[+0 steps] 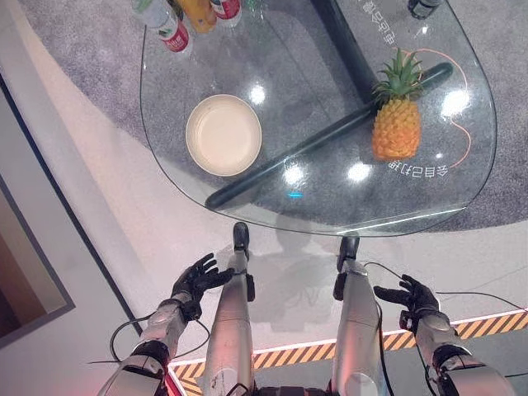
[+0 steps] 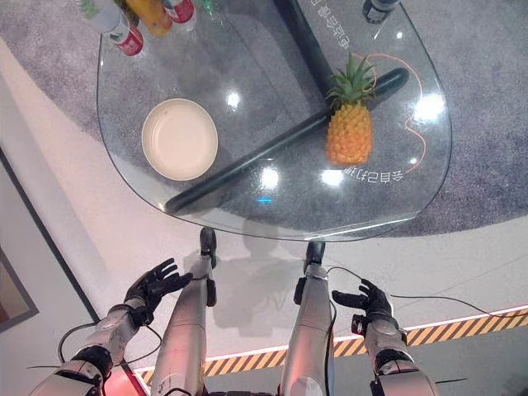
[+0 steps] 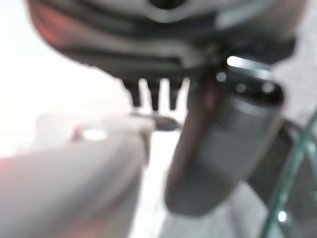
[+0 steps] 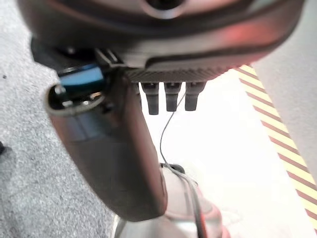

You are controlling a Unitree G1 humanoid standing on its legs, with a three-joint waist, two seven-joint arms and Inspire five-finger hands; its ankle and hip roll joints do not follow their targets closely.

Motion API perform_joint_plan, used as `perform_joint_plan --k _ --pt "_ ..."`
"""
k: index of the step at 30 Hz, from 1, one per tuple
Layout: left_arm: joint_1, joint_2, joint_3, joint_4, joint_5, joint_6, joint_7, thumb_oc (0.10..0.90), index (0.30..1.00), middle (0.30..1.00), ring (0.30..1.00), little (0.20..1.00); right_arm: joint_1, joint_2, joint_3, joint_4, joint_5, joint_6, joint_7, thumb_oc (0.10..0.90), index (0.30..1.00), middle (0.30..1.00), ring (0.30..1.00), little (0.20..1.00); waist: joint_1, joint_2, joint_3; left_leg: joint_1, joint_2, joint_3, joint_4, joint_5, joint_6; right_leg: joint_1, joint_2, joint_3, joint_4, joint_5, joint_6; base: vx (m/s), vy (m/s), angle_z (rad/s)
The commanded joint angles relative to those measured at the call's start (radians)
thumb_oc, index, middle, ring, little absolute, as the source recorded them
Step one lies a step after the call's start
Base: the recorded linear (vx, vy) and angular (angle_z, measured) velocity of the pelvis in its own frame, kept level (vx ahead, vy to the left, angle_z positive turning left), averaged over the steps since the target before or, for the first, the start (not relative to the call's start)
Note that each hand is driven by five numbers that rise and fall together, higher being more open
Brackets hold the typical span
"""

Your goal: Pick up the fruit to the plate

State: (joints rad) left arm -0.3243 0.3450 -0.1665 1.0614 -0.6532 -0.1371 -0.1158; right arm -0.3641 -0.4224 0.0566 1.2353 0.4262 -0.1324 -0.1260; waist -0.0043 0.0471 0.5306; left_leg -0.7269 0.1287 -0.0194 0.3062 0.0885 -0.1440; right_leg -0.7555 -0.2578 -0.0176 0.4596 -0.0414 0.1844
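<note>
A pineapple (image 1: pixel 397 124) lies on its side on the right part of the glass table (image 1: pixel 247 66), its green crown pointing away from me. A round cream plate (image 1: pixel 223 134) lies empty on the table's left part, well apart from the fruit. My left hand (image 1: pixel 196 280) hangs low beside me, below the table's near edge, fingers spread and holding nothing. My right hand (image 1: pixel 410 298) hangs likewise at the lower right, fingers relaxed and empty; its fingers (image 4: pixel 168 96) show straight in the right wrist view.
Several bottles (image 1: pixel 186 18) stand at the table's far left corner. A dark bar (image 1: pixel 330 136) runs diagonally under the glass. A yellow-and-black striped line (image 1: pixel 478 327) crosses the floor near me. A wall (image 1: pixel 33 272) lies to the left.
</note>
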Motion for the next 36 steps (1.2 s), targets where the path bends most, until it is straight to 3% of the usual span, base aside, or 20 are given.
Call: perform_joint_plan --k 1,26,36 --pt "0.04 0.069 0.057 0.028 -0.019 -0.064 0.067 0.8 0.9 0.9 0.9 0.9 0.065 -0.013 -0.044 -0.019 0.04 -0.043 -0.046 0.8 0.9 0.9 0.9 0.9 0.004 -0.032 -0.011 -0.063 -0.008 -0.048 0.186 -0.128 0.071 -0.045 0.011 0.014 -0.028 0.094 -0.046 -0.03 -0.012 -0.04" --pt "-0.002 0.099 0.043 0.046 -0.044 -0.1 0.124 0.8 0.9 0.9 0.9 0.9 -0.006 -0.063 -0.035 -0.037 0.097 -0.122 -0.083 0.8 0.9 0.9 0.9 0.9 0.013 -0.044 -0.011 -0.105 -0.009 -0.044 0.2 -0.138 0.077 -0.072 0.012 -0.022 -0.037 0.101 -0.056 0.0 -0.001 0.0" --pt "-0.003 0.134 0.032 0.047 -0.048 -0.089 0.103 0.8 0.9 0.9 0.9 0.9 -0.045 -0.193 -0.13 -0.009 0.142 -0.131 -0.235 0.8 0.9 0.9 0.9 0.9 0.028 -0.053 -0.011 -0.104 -0.007 -0.049 0.197 -0.144 0.078 -0.053 0.008 -0.051 -0.051 0.103 -0.05 0.0 -0.004 0.0"
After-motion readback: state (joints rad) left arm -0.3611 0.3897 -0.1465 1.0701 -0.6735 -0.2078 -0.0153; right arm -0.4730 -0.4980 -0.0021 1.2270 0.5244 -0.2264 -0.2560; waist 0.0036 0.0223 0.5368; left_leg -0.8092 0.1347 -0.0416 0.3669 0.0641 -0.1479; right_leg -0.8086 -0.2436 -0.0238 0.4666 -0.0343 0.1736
